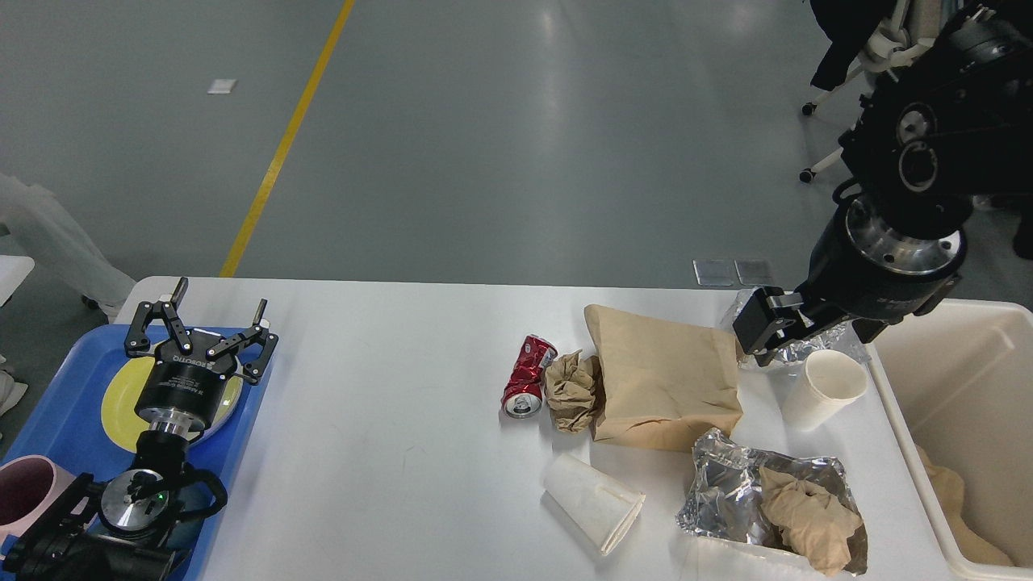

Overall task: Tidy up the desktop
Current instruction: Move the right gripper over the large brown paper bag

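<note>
In the head view you are looking down on the desktop (387,420), a white table with rounded corners that fills the near half of the picture; its long axis runs left to right, and its far edge meets a grey polished floor crossed by a yellow line (286,141). An office chair (867,73) stands at the far right.

At the left end, a blue tray (60,387) carries a yellow plate (121,399) and a pink mug (24,492). Your left gripper (198,327) hangs over the plate with its fingers spread wide and nothing between them.

Right of centre lie a crushed red can (526,375), a crumpled paper wad (571,391) touching it, a flat brown paper bag (662,383), a flattened white cup (593,502), a foil sheet holding crumpled paper (767,504), and a paper cup (825,389) standing upright.

Your right gripper (779,335) sits over crumpled foil (795,351) at the far right; you cannot tell how its jaws stand. A cream bin (960,420) stands at the right end.
</note>
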Robot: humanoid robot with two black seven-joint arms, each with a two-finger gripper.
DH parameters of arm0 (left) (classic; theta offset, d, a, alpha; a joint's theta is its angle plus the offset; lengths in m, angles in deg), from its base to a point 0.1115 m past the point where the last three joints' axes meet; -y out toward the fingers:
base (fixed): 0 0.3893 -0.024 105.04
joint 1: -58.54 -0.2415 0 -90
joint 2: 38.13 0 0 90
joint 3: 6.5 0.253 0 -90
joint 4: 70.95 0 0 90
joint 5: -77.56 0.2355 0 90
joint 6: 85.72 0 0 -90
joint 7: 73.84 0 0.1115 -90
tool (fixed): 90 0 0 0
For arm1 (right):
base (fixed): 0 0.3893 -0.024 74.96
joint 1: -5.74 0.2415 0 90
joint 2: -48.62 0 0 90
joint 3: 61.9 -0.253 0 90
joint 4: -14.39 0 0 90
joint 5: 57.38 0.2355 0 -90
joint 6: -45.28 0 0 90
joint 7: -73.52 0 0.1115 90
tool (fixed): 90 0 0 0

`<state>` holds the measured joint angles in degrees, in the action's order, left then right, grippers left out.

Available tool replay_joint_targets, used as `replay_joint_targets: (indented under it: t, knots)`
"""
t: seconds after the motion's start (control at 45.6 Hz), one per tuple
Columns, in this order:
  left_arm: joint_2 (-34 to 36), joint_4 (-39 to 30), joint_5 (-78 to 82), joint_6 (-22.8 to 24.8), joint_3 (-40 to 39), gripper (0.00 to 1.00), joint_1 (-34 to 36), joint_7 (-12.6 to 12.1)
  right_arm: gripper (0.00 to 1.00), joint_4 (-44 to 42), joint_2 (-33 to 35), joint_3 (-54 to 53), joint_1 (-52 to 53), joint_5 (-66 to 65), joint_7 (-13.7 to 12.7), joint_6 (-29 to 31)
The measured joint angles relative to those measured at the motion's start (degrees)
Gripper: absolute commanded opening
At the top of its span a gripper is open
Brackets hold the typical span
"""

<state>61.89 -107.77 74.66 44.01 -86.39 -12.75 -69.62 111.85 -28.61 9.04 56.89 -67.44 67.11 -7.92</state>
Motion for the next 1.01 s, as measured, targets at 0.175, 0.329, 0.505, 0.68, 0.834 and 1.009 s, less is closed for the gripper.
replay_joint_targets:
  t: [0.175,0.329,0.505,0.68,0.834,1.009]
  knots:
    - [0.0,0.0,0.0,0.0,0.0,0.97,0.0,0.0,0.87,-0.61,-0.25,-1.14,-4.44,1.82,0.07,-2.29]
    - [0.0,0.0,0.0,0.05,0.0,0.96,0.0,0.0,0.99,-3.09,-1.19,-5.21,-10.38,2.02,0.1,-9.2]
    - [0.0,0.0,-0.01,0.1,0.0,0.96,0.01,0.0,0.96,-8.07,-1.53,-9.26,-19.31,-3.92,0.69,-16.61]
    - [0.0,0.0,0.0,0.19,0.0,0.97,0.02,-0.05,0.95,-10.91,-3.36,-16.34,-28.62,-35.77,1.97,-17.45]
    - [0.0,0.0,0.0,0.19,0.0,0.97,0.02,-0.05,0.95,-11.35,-3.95,-17.47,-33.45,-50.74,3.49,-18.45]
    - [0.0,0.0,0.0,0.19,0.0,0.96,0.02,-0.07,0.95,-14.45,-8.46,-17.32,-41.1,-62.23,3.36,-21.22]
